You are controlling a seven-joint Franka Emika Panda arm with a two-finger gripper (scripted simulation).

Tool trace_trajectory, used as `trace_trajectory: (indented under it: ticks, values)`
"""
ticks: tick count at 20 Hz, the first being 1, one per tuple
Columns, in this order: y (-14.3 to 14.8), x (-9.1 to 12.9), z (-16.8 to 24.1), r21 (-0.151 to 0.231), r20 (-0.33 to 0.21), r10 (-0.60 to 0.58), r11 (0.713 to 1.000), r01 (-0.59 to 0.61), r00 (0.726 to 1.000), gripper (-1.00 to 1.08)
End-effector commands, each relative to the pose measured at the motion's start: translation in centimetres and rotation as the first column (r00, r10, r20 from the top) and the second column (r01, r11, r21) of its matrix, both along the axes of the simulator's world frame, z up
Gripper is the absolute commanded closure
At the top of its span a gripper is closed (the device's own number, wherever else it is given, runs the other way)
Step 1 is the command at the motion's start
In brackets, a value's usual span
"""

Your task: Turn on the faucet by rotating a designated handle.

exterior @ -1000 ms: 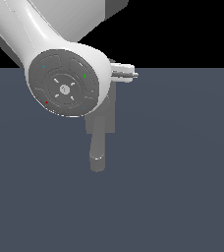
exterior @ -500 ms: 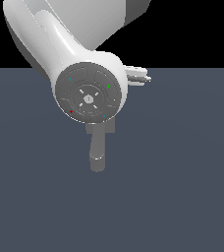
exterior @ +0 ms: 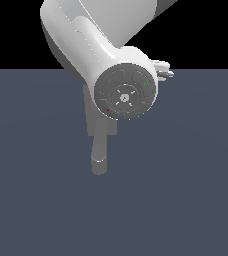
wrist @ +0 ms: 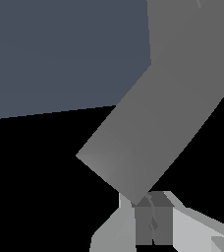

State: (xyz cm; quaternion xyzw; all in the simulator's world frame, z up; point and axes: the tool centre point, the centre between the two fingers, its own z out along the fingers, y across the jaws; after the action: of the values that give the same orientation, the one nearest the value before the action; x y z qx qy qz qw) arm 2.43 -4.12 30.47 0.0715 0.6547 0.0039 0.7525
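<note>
In the exterior view the grey faucet (exterior: 100,131) stands behind my white arm (exterior: 86,40). Only part of its flat plate and the rounded spout (exterior: 99,159) pointing down show. The arm's round grey end cap (exterior: 125,97) covers the rest, so the handle and my fingers are hidden there. In the wrist view a flat-sided grey bar, the handle (wrist: 148,128) by its shape, runs diagonally. Its lower corner ends right at my gripper (wrist: 153,209). The two dark fingertips sit pressed together, shut on nothing, against the bar's end.
A plain dark blue-grey floor (exterior: 186,190) spreads around the faucet, with black background above it. A small white piece of the hand (exterior: 164,70) sticks out past the end cap on the exterior view's right.
The arm's end cap has swung steadily toward the exterior view's right and slightly down, uncovering more of the faucet's plate. The spout has not moved.
</note>
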Motion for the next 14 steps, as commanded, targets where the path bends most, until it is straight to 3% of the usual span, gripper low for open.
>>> trace_trajectory:
  ticks: [1, 2, 14]
  values:
    - [5.3, 2.8, -3.2, -0.072, -0.072, 0.091, 0.993, -0.096, 0.993, 1.08]
    - [0.7, 0.1, 0.0, -0.021, -0.002, 0.043, 0.999, -0.043, 0.999, 1.08]
    - [-1.0, 0.4, -3.4, -0.072, -0.071, 0.09, 0.993, -0.095, 0.993, 1.08]
